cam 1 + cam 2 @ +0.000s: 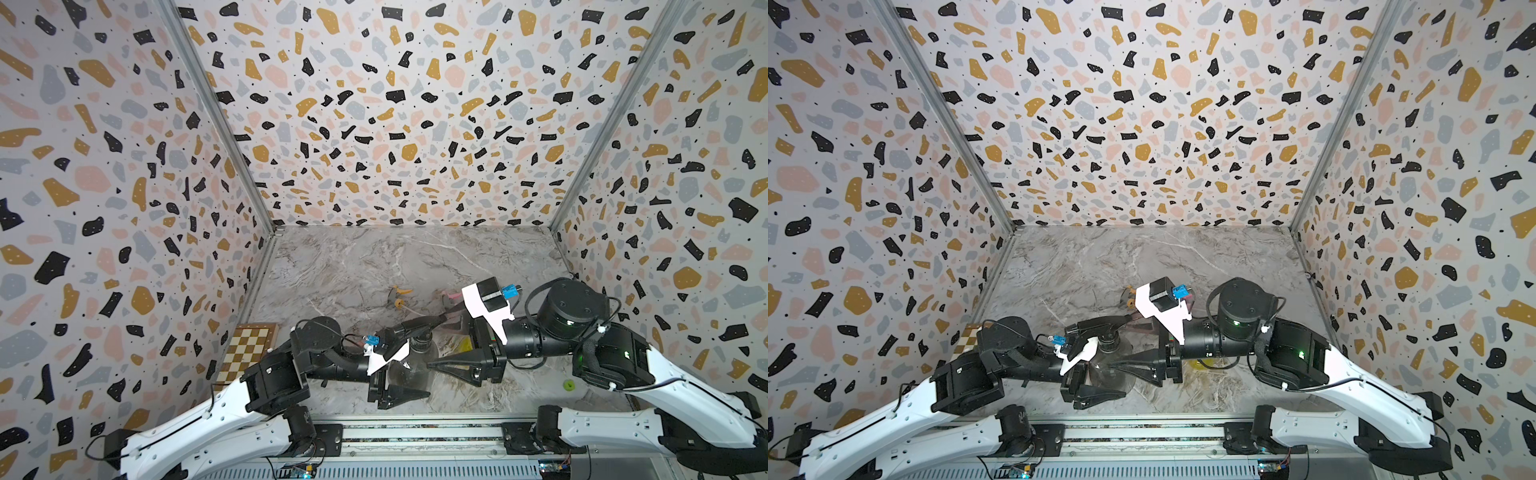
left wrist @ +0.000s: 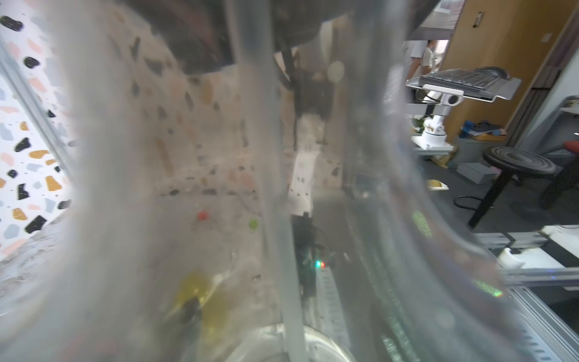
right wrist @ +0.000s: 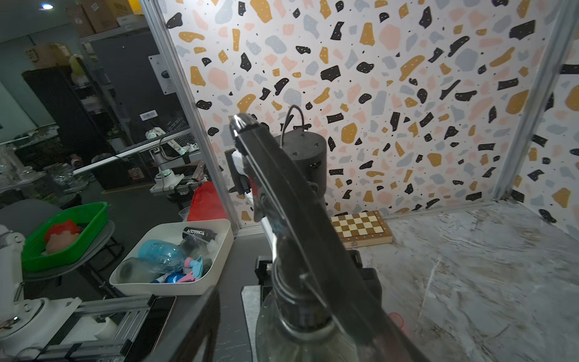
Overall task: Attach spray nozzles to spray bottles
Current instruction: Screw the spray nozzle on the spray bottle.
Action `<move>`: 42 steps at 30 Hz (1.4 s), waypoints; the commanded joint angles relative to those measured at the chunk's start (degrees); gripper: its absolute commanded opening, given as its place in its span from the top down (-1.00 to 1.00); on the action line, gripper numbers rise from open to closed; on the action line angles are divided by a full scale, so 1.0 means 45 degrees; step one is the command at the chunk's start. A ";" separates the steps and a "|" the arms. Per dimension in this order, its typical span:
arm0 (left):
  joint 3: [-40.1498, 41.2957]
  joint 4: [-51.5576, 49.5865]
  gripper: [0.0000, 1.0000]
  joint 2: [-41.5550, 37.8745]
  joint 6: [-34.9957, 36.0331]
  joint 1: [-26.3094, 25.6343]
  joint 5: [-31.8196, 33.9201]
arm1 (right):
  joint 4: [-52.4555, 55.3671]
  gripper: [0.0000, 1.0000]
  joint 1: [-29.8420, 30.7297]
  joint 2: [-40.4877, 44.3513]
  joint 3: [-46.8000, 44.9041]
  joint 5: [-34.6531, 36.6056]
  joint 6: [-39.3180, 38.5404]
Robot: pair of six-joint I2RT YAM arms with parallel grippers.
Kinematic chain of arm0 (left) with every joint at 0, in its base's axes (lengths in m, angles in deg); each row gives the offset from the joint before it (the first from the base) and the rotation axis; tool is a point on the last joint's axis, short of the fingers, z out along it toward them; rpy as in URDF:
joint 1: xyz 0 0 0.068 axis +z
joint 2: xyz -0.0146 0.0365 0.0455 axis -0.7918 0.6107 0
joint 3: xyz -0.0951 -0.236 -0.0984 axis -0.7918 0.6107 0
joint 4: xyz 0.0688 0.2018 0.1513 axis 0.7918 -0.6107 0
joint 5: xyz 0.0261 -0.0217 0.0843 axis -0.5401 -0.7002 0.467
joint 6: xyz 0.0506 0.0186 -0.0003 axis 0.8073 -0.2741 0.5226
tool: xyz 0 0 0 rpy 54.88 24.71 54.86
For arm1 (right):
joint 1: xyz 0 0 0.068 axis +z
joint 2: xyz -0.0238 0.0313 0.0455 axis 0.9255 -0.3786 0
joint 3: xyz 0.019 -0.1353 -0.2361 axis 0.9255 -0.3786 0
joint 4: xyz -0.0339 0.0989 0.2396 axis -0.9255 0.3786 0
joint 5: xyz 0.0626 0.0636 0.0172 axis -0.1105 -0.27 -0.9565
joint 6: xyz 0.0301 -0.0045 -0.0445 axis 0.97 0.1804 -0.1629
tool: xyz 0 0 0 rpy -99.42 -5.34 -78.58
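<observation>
- Nearest the front rail, the left gripper [image 1: 409, 384] is clamped on the rounded body of the smoky dark grey translucent plastic bottle [image 1: 417, 361]. It holds the bottle upright over the grey marble-patterned tabletop [image 1: 374, 266]. The bottle's blurred wall fills the left wrist view.
- The all-black plastic trigger nozzle [image 1: 417, 326] sits on that bottle's neck, its collar over the neck in the right wrist view. Whether it is screwed tight cannot be told.
- The right gripper [image 1: 434, 364] reaches in from the right at the bottle's shoulder. Its jaws stand apart on either side of the neck, and whether a pad touches it cannot be told.
- A small green round piece [image 1: 568, 385] lies on the tabletop beside the right arm.
- The rounded yellow translucent plastic bottle [image 1: 463, 345] is just behind the right gripper and mostly hidden by it.
- A wooden chessboard [image 1: 249, 353] lies flat against the left wall.
- Farther back, a pinkish translucent bottle [image 1: 455, 324] shows only in part under the right wrist's white camera mount. Its posture cannot be told.
- Farthest off, the grey-and-orange trigger nozzle [image 1: 399, 297] lies on the tabletop, on no bottle.
- The grey-and-pink trigger nozzle [image 1: 448, 296] lies near it to the right, partly behind the mount.
</observation>
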 commanded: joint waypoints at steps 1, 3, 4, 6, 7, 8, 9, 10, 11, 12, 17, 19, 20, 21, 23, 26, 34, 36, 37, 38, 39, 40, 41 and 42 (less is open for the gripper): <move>-0.0545 0.0352 1.00 0.0007 0.0213 0.0014 -0.0637 | -0.0453 -0.18 -0.0048 -0.0018 0.0561 -0.0872 -0.0092; -0.0526 0.0337 1.00 0.0009 0.0213 0.0014 -0.0521 | -0.0470 -0.07 -0.0060 -0.0102 0.0580 -0.0818 0.0029; -0.0526 0.0333 1.00 0.0002 0.0213 0.0014 -0.0474 | -0.0520 -0.02 -0.0052 -0.0132 0.0542 -0.0786 0.0082; -0.0521 0.0379 1.00 -0.0015 0.0194 0.0014 -0.0332 | -0.0502 0.16 -0.0061 -0.0239 0.0563 -0.0665 0.0256; -0.0506 0.0385 1.00 -0.0031 0.0198 0.0014 -0.0273 | -0.0491 0.26 -0.0060 -0.0287 0.0538 -0.0608 0.0344; -0.0506 0.0431 1.00 -0.0042 0.0156 0.0014 -0.0113 | -0.0436 0.33 -0.0057 -0.0349 0.0562 -0.0526 0.0413; -0.0506 0.0473 1.00 -0.0057 0.0117 0.0014 0.0083 | -0.0427 0.42 -0.0061 -0.0373 0.0519 -0.0423 0.0506; -0.0506 0.0511 1.00 -0.0067 0.0116 0.0014 0.0254 | -0.0408 0.50 -0.0047 -0.0407 0.0474 -0.0289 0.0613; -0.0523 0.0565 1.00 -0.0070 0.0073 0.0014 0.0566 | -0.0377 0.55 -0.0027 -0.0423 0.0448 -0.0139 0.0748; -0.0564 0.0646 1.00 -0.0030 -0.0050 0.0012 0.1023 | -0.0297 0.59 0.0016 -0.0463 0.0426 0.0123 0.0879; -0.0398 0.1460 1.00 0.0161 -0.0241 0.0014 0.3741 | 0.0109 0.73 0.1328 -0.0950 0.0175 0.3559 0.2123; -0.0209 0.1901 1.00 0.0237 -0.0385 0.0014 0.5087 | 0.0205 0.75 0.2091 -0.1313 0.0103 0.5276 0.2872; -0.0105 0.2117 1.00 0.0309 -0.0356 0.0014 0.5785 | 0.0359 0.75 0.2482 -0.1603 0.0178 0.6285 0.3286; -0.0077 0.2277 1.00 0.0413 -0.0463 0.0014 0.6434 | 0.0484 0.75 0.2905 -0.1909 0.0227 0.7252 0.3638; 0.0000 0.2571 1.00 0.0691 -0.0446 0.0018 0.7249 | 0.0654 0.76 0.3487 -0.2580 0.0339 0.8728 0.4369; 0.0105 0.3042 1.00 0.1078 -0.0603 0.0013 0.8009 | 0.0449 0.80 0.3934 -0.3443 0.0294 1.0170 0.5554; 0.0465 0.3782 1.00 0.1454 -0.0858 0.0014 0.8515 | 0.0137 0.70 0.4763 -0.5171 0.1040 1.2715 0.6931; 0.0485 0.3693 1.00 0.1368 -0.0962 0.0018 0.8375 | 0.0610 0.58 0.4765 -0.5106 0.1406 1.2881 0.6677; 0.0470 0.3586 1.00 0.1278 -0.0975 0.0013 0.8291 | 0.0734 0.53 0.4763 -0.4889 0.1419 1.2983 0.6491; 0.0435 0.3442 1.00 0.1172 -0.1012 0.0014 0.8222 | 0.0693 0.44 0.4763 -0.4482 0.1235 1.3061 0.6222; 0.0423 0.3325 1.00 0.1072 -0.1050 0.0023 0.8103 | 0.0508 0.34 0.4762 -0.3962 0.0953 1.3060 0.5863; 0.0412 0.3246 1.00 0.0952 -0.1056 0.0013 0.7969 | 0.0311 0.25 0.4762 -0.3432 0.0600 1.3057 0.5618; 0.0395 0.3098 1.00 0.0827 -0.1096 0.0014 0.7767 | 0.0036 0.11 0.4763 -0.2769 0.0137 1.3011 0.5295; 0.0384 0.3000 1.00 0.0707 -0.1117 0.0010 0.7513 | -0.0287 -0.04 0.4761 -0.2096 -0.0308 1.2941 0.4933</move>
